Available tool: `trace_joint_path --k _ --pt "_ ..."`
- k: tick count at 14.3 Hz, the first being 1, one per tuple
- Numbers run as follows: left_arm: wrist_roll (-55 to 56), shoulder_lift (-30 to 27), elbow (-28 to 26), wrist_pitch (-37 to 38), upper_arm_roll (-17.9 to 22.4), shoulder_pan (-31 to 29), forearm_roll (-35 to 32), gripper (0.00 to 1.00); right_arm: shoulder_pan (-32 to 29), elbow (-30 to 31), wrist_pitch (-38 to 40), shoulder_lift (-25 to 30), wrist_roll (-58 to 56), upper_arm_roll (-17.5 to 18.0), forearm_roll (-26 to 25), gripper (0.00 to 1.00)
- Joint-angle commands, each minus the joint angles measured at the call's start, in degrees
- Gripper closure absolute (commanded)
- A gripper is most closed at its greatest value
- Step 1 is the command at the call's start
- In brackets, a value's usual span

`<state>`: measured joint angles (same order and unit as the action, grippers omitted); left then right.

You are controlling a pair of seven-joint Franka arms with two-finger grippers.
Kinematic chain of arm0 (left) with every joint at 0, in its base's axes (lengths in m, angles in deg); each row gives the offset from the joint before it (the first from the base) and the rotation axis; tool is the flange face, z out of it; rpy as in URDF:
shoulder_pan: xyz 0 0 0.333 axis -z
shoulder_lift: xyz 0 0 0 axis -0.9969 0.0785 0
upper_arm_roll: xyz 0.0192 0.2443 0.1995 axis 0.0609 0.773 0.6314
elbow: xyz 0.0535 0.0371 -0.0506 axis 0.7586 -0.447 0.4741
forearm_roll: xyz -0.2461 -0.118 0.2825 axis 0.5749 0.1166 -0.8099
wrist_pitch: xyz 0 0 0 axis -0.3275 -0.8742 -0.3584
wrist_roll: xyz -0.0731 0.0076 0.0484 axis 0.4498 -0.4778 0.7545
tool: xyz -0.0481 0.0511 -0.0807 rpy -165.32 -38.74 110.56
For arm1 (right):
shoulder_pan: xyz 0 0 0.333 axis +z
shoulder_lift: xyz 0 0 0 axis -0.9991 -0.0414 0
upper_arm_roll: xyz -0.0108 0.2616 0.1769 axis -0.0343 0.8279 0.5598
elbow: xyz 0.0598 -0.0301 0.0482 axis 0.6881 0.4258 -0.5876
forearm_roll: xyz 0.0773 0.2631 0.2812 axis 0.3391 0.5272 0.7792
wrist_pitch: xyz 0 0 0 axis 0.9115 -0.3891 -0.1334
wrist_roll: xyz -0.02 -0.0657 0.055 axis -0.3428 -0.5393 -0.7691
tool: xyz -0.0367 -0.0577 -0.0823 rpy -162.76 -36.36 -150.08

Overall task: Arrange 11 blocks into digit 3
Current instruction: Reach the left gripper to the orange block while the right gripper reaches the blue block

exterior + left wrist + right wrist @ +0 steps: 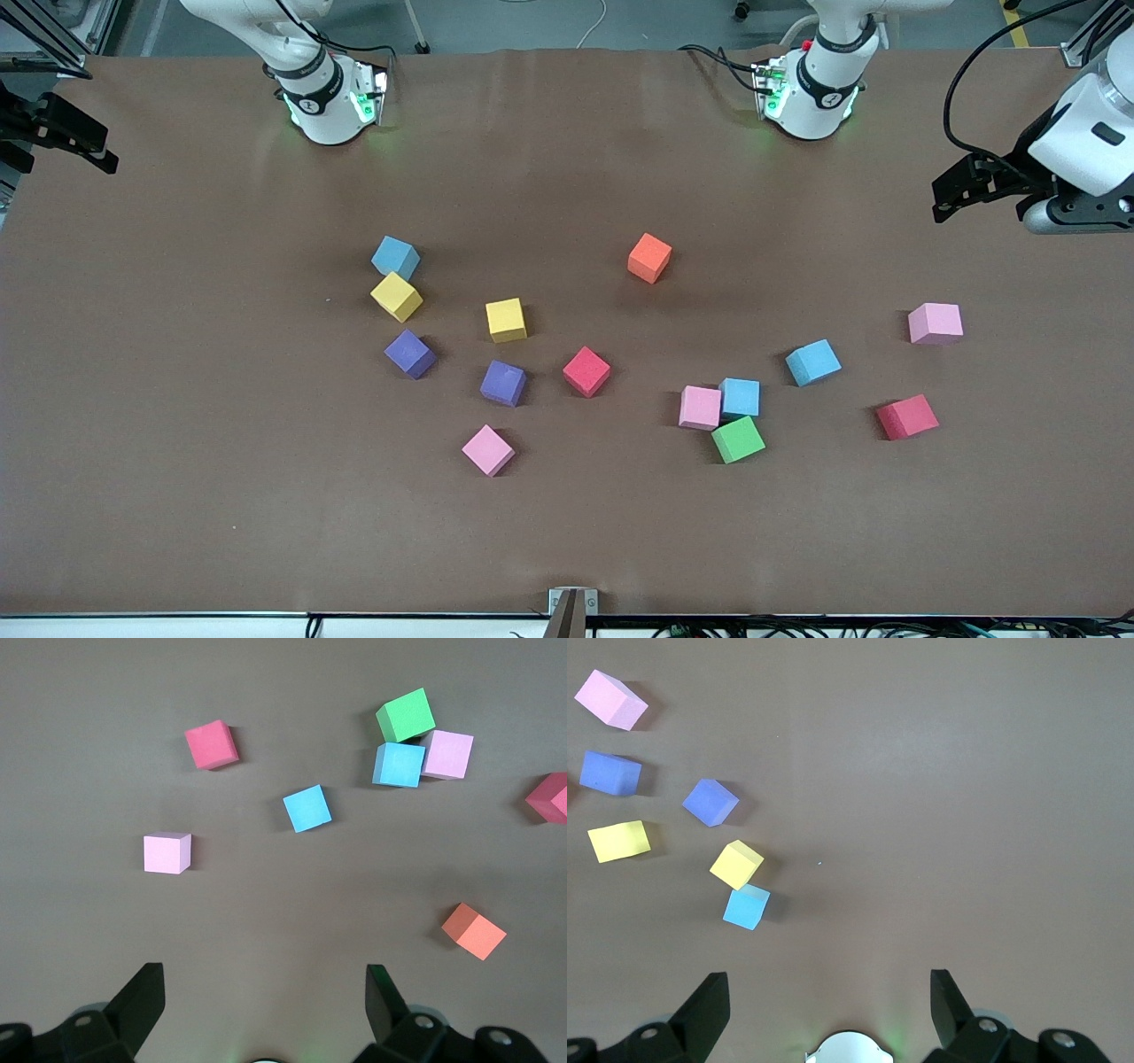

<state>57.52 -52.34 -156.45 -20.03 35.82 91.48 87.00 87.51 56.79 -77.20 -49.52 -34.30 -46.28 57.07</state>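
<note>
My right claw [104, 161] hangs over the table [177, 496] edge at the right arm's end, fingers spread apart with nothing between them. That arm is waiting.

The blocks lie loose across the middle of the table. Starting at the right arm's end:
- The first blue block [395, 257] touches the first yellow block [396, 296], which sits just nearer the front camera.
- The first purple block [409, 354] is nearer again, apart from both.
- Next come the second yellow block [506, 320], the second purple block [503, 383] nearer the camera, and the first pink block [488, 450], closest of these to the camera-side edge.
- The first red block [586, 371] sits alone near the centre.
- The orange block [649, 258] sits alone closer to the robots' edge.

Toward the left arm's end, three blocks huddle together. The second pink block [700, 408] presses against the second blue block [740, 398], and the green block [737, 439] touches them on the camera side. The third blue block [812, 362] is near them but separate. The second red block [906, 416] and the third pink block [935, 322] lie well apart from each other.

My left claw [937, 209] hangs over the left arm's end of the table, fingers wide apart and empty, also waiting.
</note>
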Motion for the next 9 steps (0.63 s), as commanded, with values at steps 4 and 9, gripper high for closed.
trace_joint_path --k 4,9 --pt "-0.5 0.5 1.5 1.6 -0.4 -0.1 0.3 0.0 0.6 0.6 -0.2 0.8 0.0 0.1 -1.0 0.0" --pt "3.1 10.2 5.4 -2.3 -3.0 5.1 1.1 0.0 0.6 0.4 0.3 0.7 0.2 0.1 -0.8 0.0"
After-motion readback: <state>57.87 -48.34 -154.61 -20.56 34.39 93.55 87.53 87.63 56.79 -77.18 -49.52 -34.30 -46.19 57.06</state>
